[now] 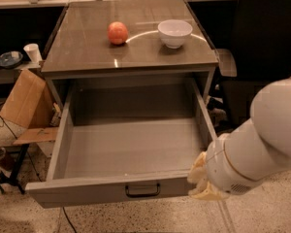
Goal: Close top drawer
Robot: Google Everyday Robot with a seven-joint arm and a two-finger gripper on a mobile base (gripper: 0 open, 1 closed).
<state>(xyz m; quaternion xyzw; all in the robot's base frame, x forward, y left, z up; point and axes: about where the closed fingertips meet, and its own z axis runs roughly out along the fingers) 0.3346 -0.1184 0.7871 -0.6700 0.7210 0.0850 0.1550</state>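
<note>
The top drawer [87, 192] is pulled far out of the grey cabinet and its deep box is bare inside. Its flat grey front panel carries a small black bar handle [142, 190] at the centre. My gripper [200, 181], cream coloured on the end of a thick white arm [262, 149], is at the right end of the drawer's front panel, level with it. Whether it touches the panel I cannot tell.
On the cabinet top [87, 42] lie an orange-red fruit [117, 32] and a white bowl [174, 33]. A cardboard box [24, 101] leans at the left of the cabinet. A dark chair [262, 47] stands to the right. A white cup [32, 52] sits on a low shelf at left.
</note>
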